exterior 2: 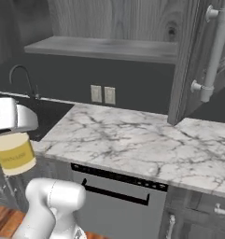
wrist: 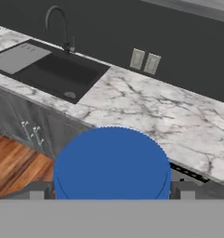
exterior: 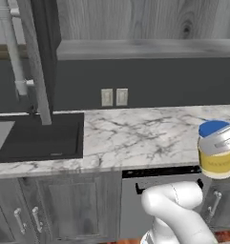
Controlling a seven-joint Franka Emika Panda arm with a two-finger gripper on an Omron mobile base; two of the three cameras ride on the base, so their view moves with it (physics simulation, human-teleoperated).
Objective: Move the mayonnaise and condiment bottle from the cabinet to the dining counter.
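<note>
While the gripper (exterior: 220, 142) hides part of it, you can see the mayonnaise (exterior: 216, 161) jar clamped between wide-spread fingers, upright, blue lid up, held in the air off the front edge of the marble worktop (exterior: 140, 136). The open cabinet (exterior 2: 109, 49) shelf sits above.

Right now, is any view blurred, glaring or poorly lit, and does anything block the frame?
Left base view: flat, even rendered light, no glare, soft detail on the marble worktop. Right base view: dim under the cabinet, the mayonnaise partly covered by the gripper. Hand view: the jar's blue lid looms large, edges jagged.
</note>
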